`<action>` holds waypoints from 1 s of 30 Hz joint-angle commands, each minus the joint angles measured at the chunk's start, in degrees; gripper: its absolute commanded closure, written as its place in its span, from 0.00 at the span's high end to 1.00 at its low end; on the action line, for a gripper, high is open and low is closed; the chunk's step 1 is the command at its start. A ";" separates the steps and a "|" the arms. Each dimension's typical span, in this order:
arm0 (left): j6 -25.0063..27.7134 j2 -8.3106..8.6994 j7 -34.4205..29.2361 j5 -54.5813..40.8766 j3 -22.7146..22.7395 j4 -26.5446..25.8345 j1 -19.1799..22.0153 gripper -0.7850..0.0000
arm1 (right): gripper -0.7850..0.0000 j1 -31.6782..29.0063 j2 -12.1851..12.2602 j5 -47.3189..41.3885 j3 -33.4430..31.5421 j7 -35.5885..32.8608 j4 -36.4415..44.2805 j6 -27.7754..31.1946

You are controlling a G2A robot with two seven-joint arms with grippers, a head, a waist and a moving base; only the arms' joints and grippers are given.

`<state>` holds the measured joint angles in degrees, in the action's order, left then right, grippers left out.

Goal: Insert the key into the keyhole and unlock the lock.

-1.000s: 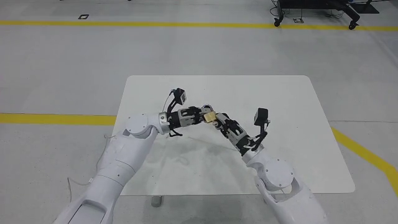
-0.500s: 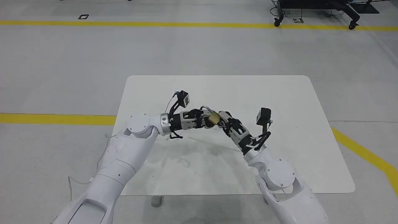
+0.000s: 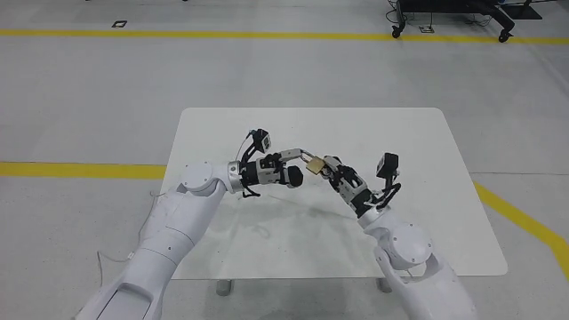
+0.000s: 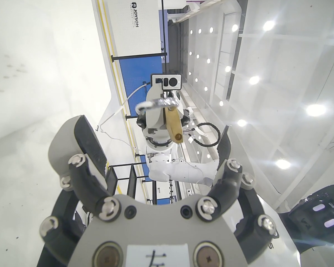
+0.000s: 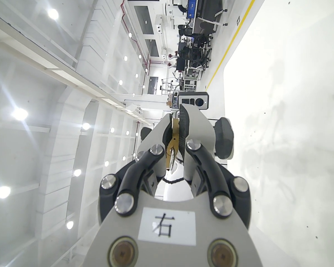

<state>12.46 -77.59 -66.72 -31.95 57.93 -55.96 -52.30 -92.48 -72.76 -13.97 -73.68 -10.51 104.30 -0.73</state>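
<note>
A brass padlock [image 3: 314, 166] with a silver shackle hangs above the middle of the white table [image 3: 418, 142]. My right gripper [image 3: 324, 166] is shut on the key in its keyhole; in the right wrist view the key [image 5: 173, 138] is squeezed between the two fingers of that gripper [image 5: 176, 115]. In the left wrist view the padlock [image 4: 174, 125] faces me with its shackle end nearest and its keyhole [image 4: 156, 104] at the far end. My left gripper [image 3: 293, 165] is open just left of the lock, nothing between its fingers [image 4: 86, 140].
The tabletop beneath both arms is bare white. A yellow floor line [image 3: 80, 170] runs past the table's left side. Wheeled frames [image 3: 453, 0] stand on the floor far behind.
My right gripper has carried the padlock a little to the right. The left gripper, close against the lock a second ago, now stands open and apart from it.
</note>
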 commanded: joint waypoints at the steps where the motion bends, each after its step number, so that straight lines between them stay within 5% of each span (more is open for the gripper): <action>1: 0.07 0.04 0.04 -0.40 0.26 0.07 0.02 1.00 | 0.00 1.10 0.02 2.10 -0.76 2.62 -1.72 -2.85; 10: 0.08 0.18 0.27 -1.23 0.88 0.04 0.01 1.00 | 0.00 7.85 -0.54 8.99 1.69 9.22 -8.69 -19.81; 14: 0.12 0.23 0.55 -1.43 1.11 0.10 0.06 1.00 | 0.13 10.00 -1.23 9.11 4.47 10.31 -12.14 -21.24; 18: 0.31 0.32 0.74 -1.78 1.53 0.11 -0.01 1.00 | 0.45 10.90 -1.52 10.59 5.98 10.47 -15.13 -23.51; 20: 0.15 0.34 0.79 -1.83 1.57 0.10 -0.01 1.00 | 0.88 11.42 -1.78 10.83 6.69 11.37 -16.23 -24.49; 21: 0.28 0.34 0.95 -1.98 1.63 0.06 -0.08 1.00 | 1.00 11.49 -1.90 10.06 6.88 10.93 -16.44 -24.22; 30: 0.95 0.60 1.01 -2.75 2.75 -0.05 -0.02 1.00 | 1.00 3.96 -0.96 2.45 -0.94 4.46 -6.94 -12.84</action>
<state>13.17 -77.07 -65.76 -34.53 60.35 -55.98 -52.32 -86.89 -73.93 -9.68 -72.68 -4.46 95.32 -15.88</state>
